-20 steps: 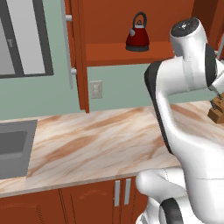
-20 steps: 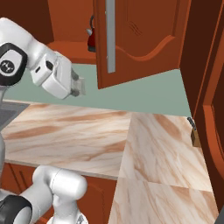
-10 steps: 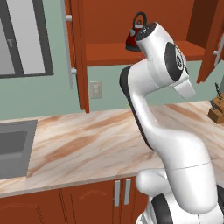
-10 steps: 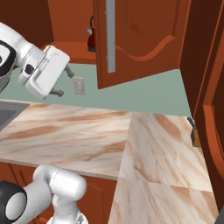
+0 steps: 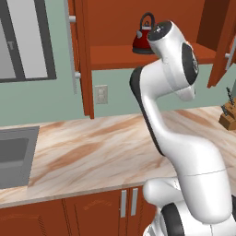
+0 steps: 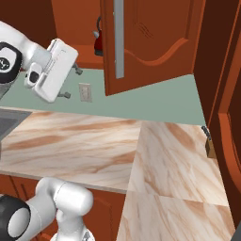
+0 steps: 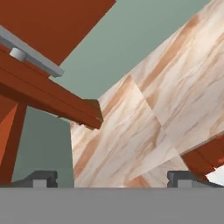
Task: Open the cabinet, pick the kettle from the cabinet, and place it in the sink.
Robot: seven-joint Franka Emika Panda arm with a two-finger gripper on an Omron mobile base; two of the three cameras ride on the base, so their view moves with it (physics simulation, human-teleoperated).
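The cabinet (image 5: pixel 138 27) stands open, both arched doors swung out. On its shelf sits the dark red kettle (image 5: pixel 144 38) with its black handle, partly behind my arm; it also peeks past the door edge as the kettle (image 6: pixel 99 40). My gripper (image 6: pixel 71 83) hangs open in front of the green wall, below the shelf and left of the open door (image 6: pixel 150 42), holding nothing. In the hand view the fingertips (image 7: pixel 41 178) stand wide apart over countertop and a door's lower edge. The dark grey sink (image 5: pixel 14 156) lies at the far left.
The open door's long silver handle (image 6: pixel 119 37) hangs just right of the hand. A wall outlet (image 5: pixel 101 94) sits under the cabinet. A knife block (image 5: pixel 228 115) stands at the counter's right end. The marbled tan counter (image 5: pixel 92 156) stretches between sink and block.
The arm has swung from the right side to in front of the cabinet, partly covering the kettle. The hand has shifted left and turned, its fingers staying open.
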